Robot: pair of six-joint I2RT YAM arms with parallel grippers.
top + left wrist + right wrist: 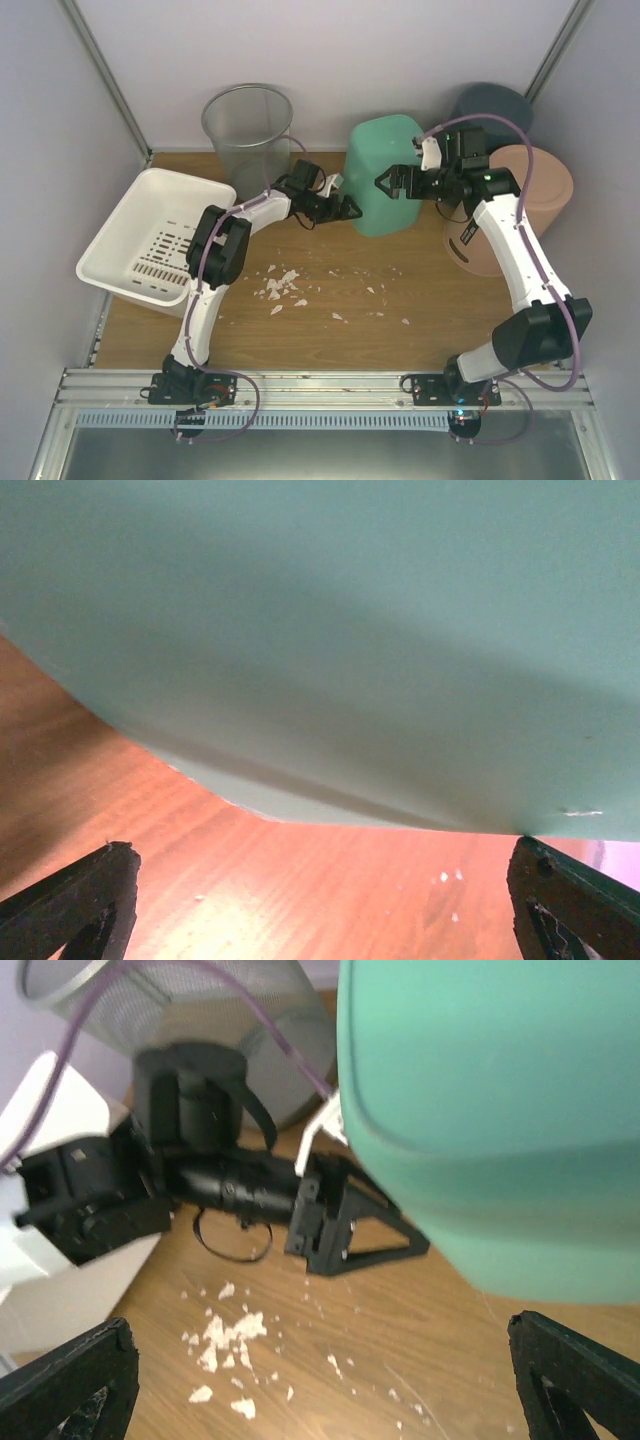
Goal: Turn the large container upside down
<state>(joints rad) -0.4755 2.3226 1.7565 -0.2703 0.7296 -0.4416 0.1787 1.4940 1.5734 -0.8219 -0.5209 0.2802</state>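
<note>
Just beside the left gripper (350,210) stands the green container (385,140)

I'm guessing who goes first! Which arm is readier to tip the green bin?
Probably left. The left pincer, open, sits low, close beside the green bin, whose wall fills its wrist view. The right pincer, also open, sees the bin off to one side.
</note>
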